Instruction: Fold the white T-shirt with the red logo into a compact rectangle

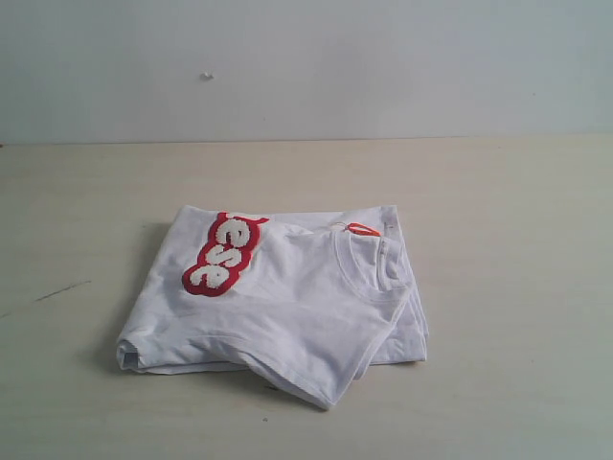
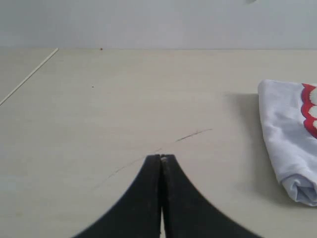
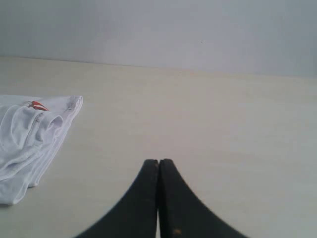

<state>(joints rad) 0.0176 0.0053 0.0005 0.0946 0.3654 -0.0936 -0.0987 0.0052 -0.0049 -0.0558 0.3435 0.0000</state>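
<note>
We see the large white cotton T-shirt with the fuzzy, red-outlined logo lying on the pale wooden tabletop. It is gathered into a rough packet, not yet a clean rectangle. One corner of cloth sticks out at the near edge of the T-shirt, and its layers do not line up. The ribbed collar and the small orange tag are on the T-shirt's side toward the right arm, and the logo is on the side toward the left arm.

The black left claw is fully closed and holds nothing, well apart from the T-shirt's logo side. The black right claw is closed and empty too, well apart from the collar side.

We judge the cloth to be light, soft and floppy, so it will sag, and its layers may slide over each other. The best hold is probably at the protruding corner and along the edges, pinching only the layers that must move.
</note>
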